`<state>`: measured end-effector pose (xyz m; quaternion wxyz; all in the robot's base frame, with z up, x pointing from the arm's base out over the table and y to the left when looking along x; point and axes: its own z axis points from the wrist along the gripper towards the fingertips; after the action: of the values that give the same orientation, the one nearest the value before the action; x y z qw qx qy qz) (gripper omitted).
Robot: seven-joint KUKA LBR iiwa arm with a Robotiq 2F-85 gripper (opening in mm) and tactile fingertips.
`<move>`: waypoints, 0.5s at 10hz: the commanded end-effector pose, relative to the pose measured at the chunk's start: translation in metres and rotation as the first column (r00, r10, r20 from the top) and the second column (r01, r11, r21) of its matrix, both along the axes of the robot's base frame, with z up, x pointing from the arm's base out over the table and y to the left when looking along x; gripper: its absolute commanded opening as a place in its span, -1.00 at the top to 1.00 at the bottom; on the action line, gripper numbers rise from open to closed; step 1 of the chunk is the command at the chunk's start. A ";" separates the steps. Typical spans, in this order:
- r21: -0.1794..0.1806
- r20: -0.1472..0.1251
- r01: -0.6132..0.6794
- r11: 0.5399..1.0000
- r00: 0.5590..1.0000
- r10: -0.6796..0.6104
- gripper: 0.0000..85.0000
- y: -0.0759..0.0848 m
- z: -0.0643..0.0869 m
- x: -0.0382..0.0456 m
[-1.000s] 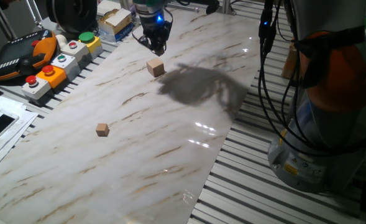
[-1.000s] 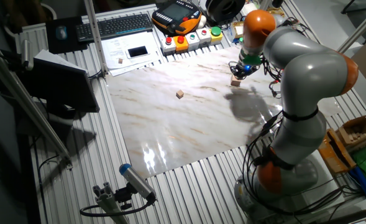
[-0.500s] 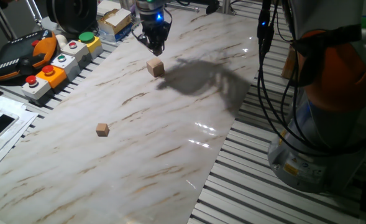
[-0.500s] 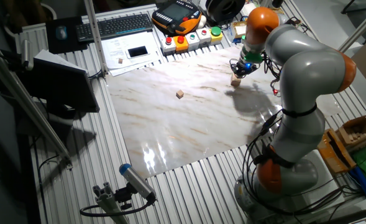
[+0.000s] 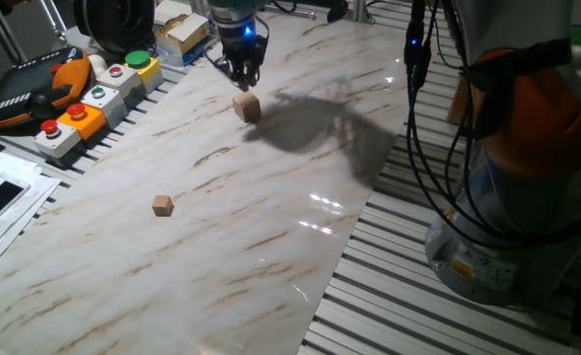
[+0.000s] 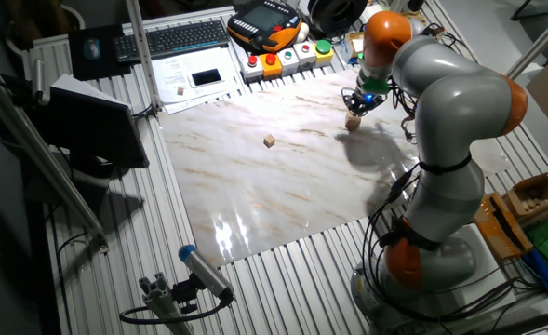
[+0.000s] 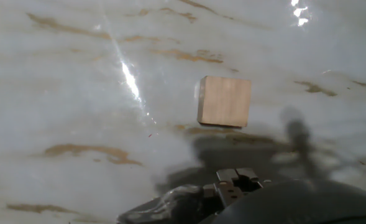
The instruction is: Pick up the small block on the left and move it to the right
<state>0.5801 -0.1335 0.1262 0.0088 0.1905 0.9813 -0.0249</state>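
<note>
The small block is a pale beige wooden cube lying on the marble tabletop. It also shows in the other fixed view and in the hand view. My gripper hangs just above and slightly behind the block without touching it, and it holds nothing. It also shows in the other fixed view. Its fingertips look pressed together at the bottom of the hand view. The tinier, darker orange-tan cube lies apart on the table, also seen in the other fixed view.
A row of button boxes and an orange teach pendant line the table's far-left edge. Cardboard boxes stand behind the gripper. Cables and the arm's base stand off the right edge. A keyboard lies beyond the table.
The gripper has stayed roughly in place above the beige block, and its shadow on the table looks about the same. Both cubes have stayed in place.
</note>
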 end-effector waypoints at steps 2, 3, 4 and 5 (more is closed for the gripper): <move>-0.004 0.014 0.023 1.000 1.000 -0.023 -0.40 -0.003 -0.007 0.0074; -0.001 0.015 0.018 1.000 1.000 -0.018 -0.41 -0.007 -0.011 0.0096; -0.004 0.020 0.017 1.000 1.000 -0.017 -0.45 -0.011 -0.016 0.0106; -0.002 0.021 0.015 1.000 1.000 -0.015 -0.49 -0.016 -0.020 0.0114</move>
<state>0.5912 -0.1495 0.1059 0.0190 0.1982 0.9797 -0.0239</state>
